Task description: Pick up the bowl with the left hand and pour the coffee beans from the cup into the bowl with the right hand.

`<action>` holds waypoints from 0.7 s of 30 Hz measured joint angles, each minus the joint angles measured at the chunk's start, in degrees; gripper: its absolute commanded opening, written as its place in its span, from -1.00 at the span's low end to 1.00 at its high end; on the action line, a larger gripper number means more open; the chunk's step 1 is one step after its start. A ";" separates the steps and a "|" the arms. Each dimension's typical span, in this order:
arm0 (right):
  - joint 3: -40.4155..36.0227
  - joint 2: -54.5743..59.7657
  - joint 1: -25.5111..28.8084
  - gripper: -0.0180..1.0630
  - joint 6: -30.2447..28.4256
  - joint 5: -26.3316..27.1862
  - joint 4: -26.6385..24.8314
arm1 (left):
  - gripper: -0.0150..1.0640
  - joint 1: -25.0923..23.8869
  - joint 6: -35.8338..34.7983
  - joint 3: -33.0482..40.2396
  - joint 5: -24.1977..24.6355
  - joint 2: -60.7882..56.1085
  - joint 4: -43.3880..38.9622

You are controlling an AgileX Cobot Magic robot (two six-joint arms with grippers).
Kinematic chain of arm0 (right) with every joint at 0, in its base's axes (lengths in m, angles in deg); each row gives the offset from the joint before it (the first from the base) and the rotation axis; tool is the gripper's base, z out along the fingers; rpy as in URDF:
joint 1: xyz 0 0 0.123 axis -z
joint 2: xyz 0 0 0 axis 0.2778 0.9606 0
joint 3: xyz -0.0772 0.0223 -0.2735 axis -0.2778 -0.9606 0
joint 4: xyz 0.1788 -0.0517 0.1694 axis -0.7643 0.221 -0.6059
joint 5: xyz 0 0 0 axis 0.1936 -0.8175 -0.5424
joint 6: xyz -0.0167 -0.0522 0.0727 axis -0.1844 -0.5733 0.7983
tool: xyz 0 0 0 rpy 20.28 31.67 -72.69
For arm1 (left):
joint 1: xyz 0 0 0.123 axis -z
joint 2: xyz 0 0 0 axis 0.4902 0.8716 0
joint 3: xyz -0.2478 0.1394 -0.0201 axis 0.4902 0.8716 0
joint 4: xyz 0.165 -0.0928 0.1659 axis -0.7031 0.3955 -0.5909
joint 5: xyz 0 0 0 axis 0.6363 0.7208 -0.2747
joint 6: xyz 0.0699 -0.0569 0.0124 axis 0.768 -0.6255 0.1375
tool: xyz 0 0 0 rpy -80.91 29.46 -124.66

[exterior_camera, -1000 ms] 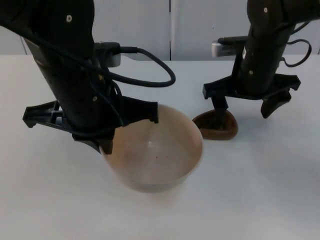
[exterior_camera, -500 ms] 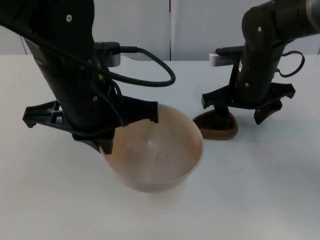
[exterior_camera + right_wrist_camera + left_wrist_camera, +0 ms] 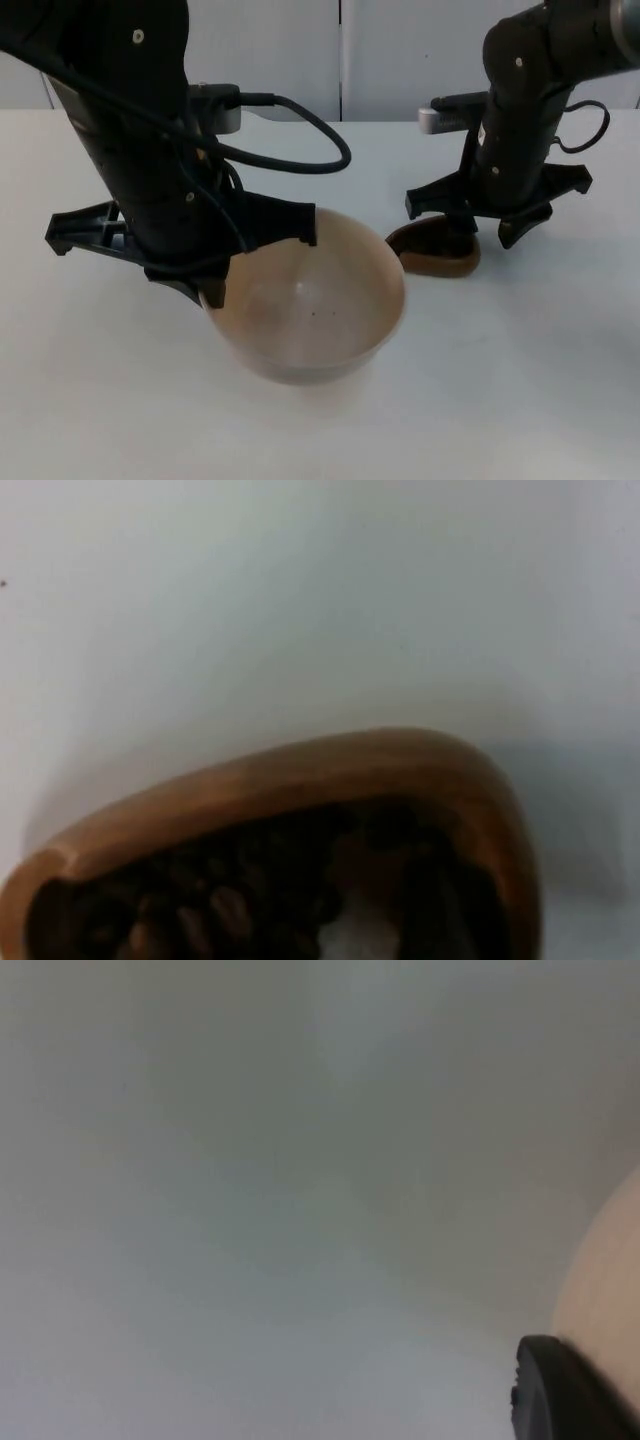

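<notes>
You have the beige bowl [image 3: 315, 305] pinched at its rim by the left gripper [image 3: 213, 290], and just right of the bowl the right gripper [image 3: 478, 232], fingers spread, straddles the brown cup [image 3: 432, 250] of coffee beans [image 3: 215, 905], so next close on its rim.

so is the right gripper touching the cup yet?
Cannot tell. In the top view the right gripper stands over the brown cup of coffee beans, hiding any contact or gap. The right wrist view gives the cup's rim, not the fingers.
</notes>
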 measured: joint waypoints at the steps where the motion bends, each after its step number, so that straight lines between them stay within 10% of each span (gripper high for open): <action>1: 0.00 0.00 0.00 -0.30 0.00 0.00 0.00 | -0.98 0.00 0.00 0.00 0.00 0.00 0.00; 10: 0.00 -0.49 0.00 -0.97 0.00 0.46 0.00 | -0.98 0.00 0.00 0.00 0.00 0.00 0.00; 21: 0.00 -3.02 0.00 -0.97 -0.21 -0.49 0.00 | -0.98 0.00 0.00 0.00 0.00 0.00 0.00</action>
